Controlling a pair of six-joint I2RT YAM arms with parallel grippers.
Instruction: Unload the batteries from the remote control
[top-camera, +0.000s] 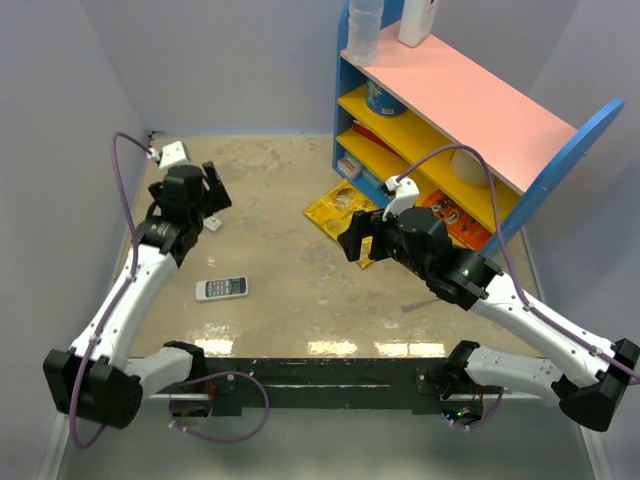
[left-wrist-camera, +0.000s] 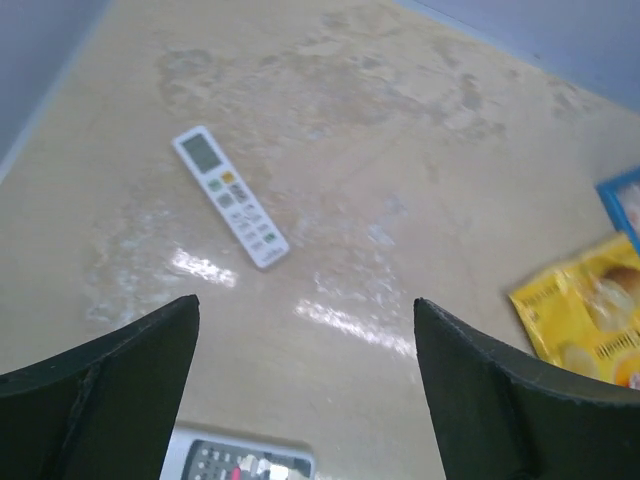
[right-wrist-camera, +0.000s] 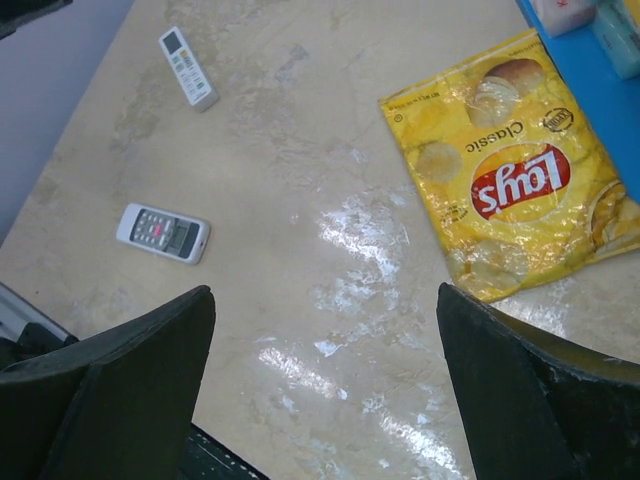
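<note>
Tan, shiny table (top-camera: 300, 300) fills the top view, with a bright shelf (top-camera: 470, 90) at the back right. A wide remote control (top-camera: 221, 288) lies flat on the left half, its long side running left to right. The left gripper (top-camera: 210, 192) hangs in the air on that side and is the nearer one. The right gripper (top-camera: 360, 238) is over by a yellow chip bag (top-camera: 335, 212), well apart from the remote controls.

From the left wrist, both fingers (left-wrist-camera: 100, 400) are spread wide with nothing between them but air. The wide remote control (left-wrist-camera: 240, 462) peeks in at the bottom edge, below the gap and nearer the finger on the left of the picture, buttons up. Its long side runs from one finger toward the other, so I think the wrist must turn before it can pinch the narrow way. A thin white remote control lies farther ahead.

From the right wrist, these fingers (right-wrist-camera: 110, 400) are wide apart too, holding nothing. The remote controls sit up and to the left of them, far off. No batteries show; they are likely still inside, under the back.
</note>
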